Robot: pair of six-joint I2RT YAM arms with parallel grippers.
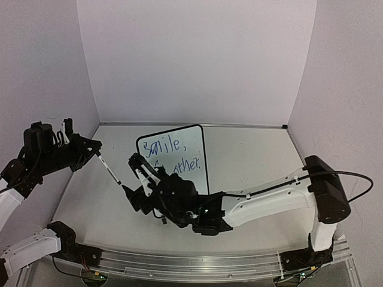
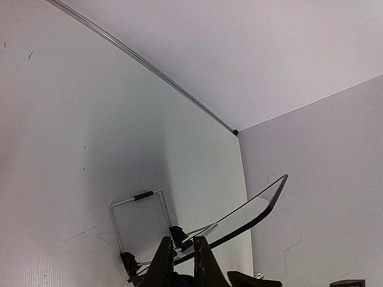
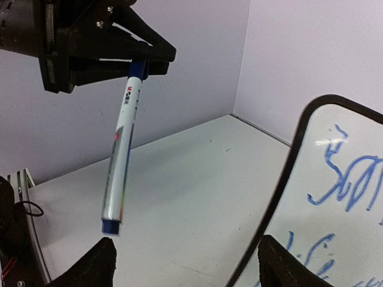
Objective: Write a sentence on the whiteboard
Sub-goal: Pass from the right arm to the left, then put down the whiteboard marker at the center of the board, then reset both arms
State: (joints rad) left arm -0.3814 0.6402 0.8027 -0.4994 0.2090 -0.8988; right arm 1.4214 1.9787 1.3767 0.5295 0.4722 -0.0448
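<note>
The whiteboard (image 1: 179, 149) has a smooth, glossy white face that catches glints of light, inside a thin frame (image 3: 278, 191) of shiny black plastic. The marker (image 3: 119, 173) has a smooth white plastic barrel with a slight sheen and blue plastic ends. The table (image 1: 251, 155) is a matt pale sheet, lightly scuffed and speckled. The walls (image 1: 197, 60) look like plain matt board. The rail (image 1: 197, 266) along the near edge is ribbed bare metal. The left gripper (image 3: 139, 64) is matt black plastic with small metal screw heads. The right gripper (image 3: 188, 263) has dull black fingers (image 3: 99, 266), faintly grainy. The arm shells (image 1: 269, 203) are smooth white plastic.
</note>
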